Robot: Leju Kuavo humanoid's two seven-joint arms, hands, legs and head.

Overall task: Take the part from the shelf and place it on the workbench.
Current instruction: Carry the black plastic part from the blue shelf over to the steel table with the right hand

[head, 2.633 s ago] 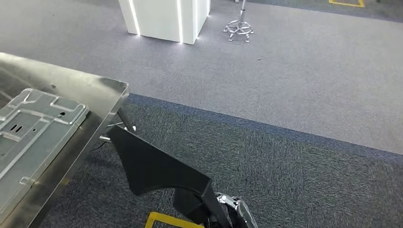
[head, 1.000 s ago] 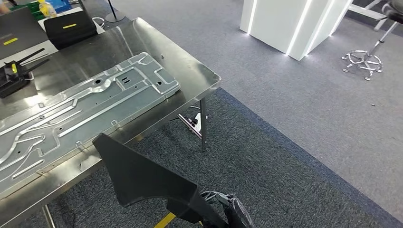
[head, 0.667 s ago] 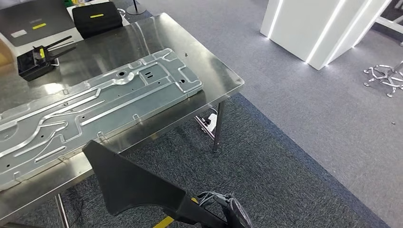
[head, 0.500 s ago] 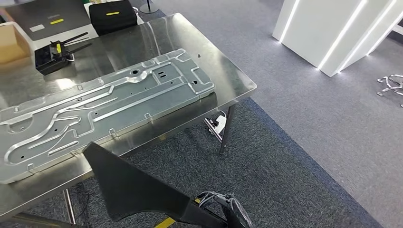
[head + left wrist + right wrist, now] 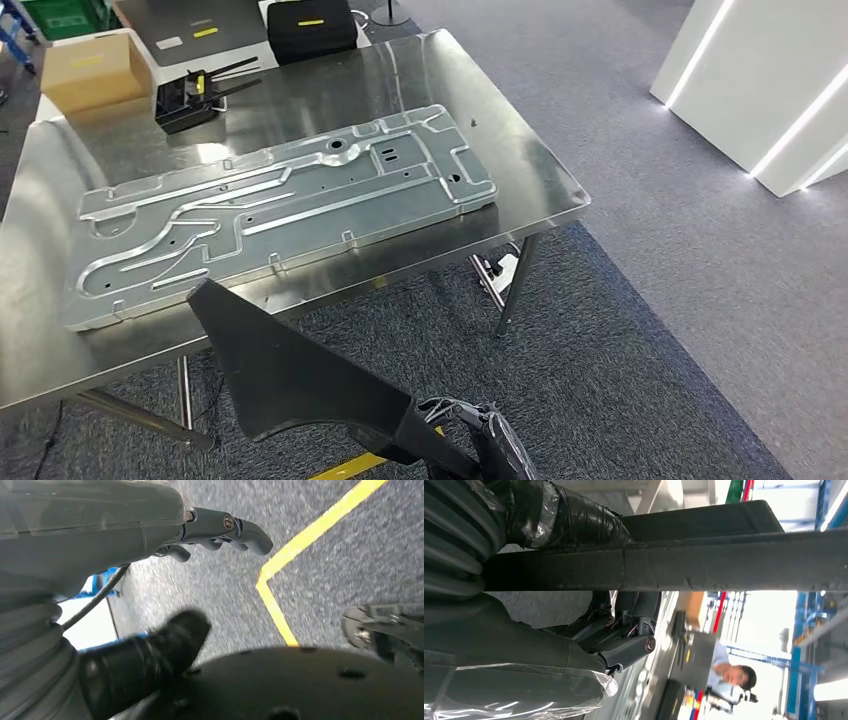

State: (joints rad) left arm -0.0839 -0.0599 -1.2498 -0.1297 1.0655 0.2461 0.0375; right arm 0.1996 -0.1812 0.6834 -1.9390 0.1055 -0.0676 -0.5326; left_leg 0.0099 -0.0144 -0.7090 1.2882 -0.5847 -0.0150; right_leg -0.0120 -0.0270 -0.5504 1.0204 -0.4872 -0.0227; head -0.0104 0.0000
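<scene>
In the head view a black, wedge-shaped part (image 5: 290, 370) hangs low in front of me, over the carpet just short of the workbench's near edge. My right hand (image 5: 490, 445) grips its narrow end at the bottom of the picture. The right wrist view has the same part (image 5: 704, 555) as a long dark bar, with my right hand (image 5: 589, 630) wrapped around it. The steel workbench (image 5: 420, 75) stands ahead and to the left. My left hand (image 5: 215, 530) hangs over the floor, fingers loosely apart and holding nothing.
A large stamped metal plate (image 5: 280, 205) covers the middle of the workbench. At its far end lie a cardboard box (image 5: 95, 70), a black tool (image 5: 200, 95) and a black case (image 5: 312, 28). A white lit pillar (image 5: 770, 90) stands right. Beyond the bench is a person (image 5: 731, 672).
The camera has turned left and drawn nearer, so the whole workbench has swung into the picture. The black part stays held the same way by my right hand.
</scene>
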